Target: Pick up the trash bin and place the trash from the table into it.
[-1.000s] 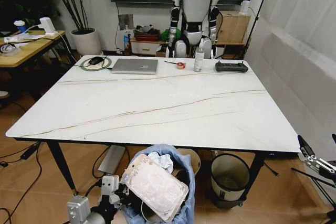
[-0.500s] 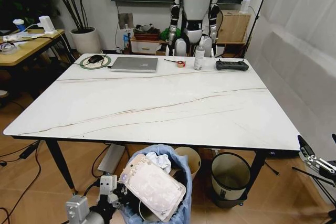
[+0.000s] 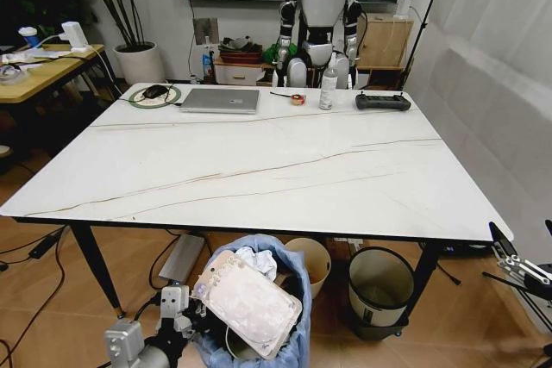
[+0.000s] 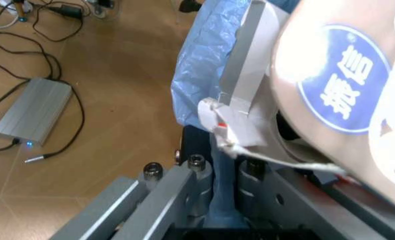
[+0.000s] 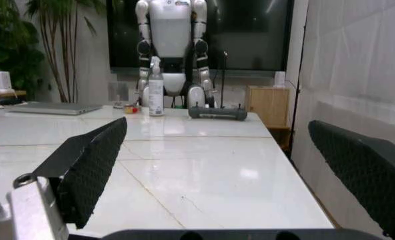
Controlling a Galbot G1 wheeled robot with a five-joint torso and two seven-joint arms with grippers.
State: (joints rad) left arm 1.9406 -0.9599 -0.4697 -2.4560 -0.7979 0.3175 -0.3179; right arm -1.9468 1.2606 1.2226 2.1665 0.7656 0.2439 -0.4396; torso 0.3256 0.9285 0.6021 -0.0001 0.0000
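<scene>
The trash bin point(image 3: 293, 333), lined with a crinkled light-blue bag point(image 4: 204, 65), hangs low in front of the table point(image 3: 259, 161), just below its near edge. My left gripper point(image 3: 183, 312) is shut on the bin's rim, and the blue bag point(image 4: 224, 210) is pinched between its fingers point(image 4: 167, 192). Trash fills the bin: a white plastic tray point(image 3: 250, 303) lies across the top, with crumpled tissue point(image 3: 259, 260) behind it. A pale pack with a round blue label point(image 4: 344, 95) presses against the rim. My right gripper point(image 3: 522, 266) hangs open beside the table's right front corner point(image 5: 217, 135).
On the table's far edge are a silver laptop point(image 3: 220, 100), a mouse on a green pad point(image 3: 155, 92), a tape roll point(image 3: 297, 99), a spray bottle point(image 3: 327, 88) and a black controller point(image 3: 382, 102). Under the table stand a cream bucket point(image 3: 312, 258) and a grey-black bin point(image 3: 379, 286). Cables and a power brick point(image 4: 34, 110) lie on the floor.
The whole head picture has shifted slightly, so the camera moved. The bin stays in my left gripper's hold, and the right gripper keeps its place.
</scene>
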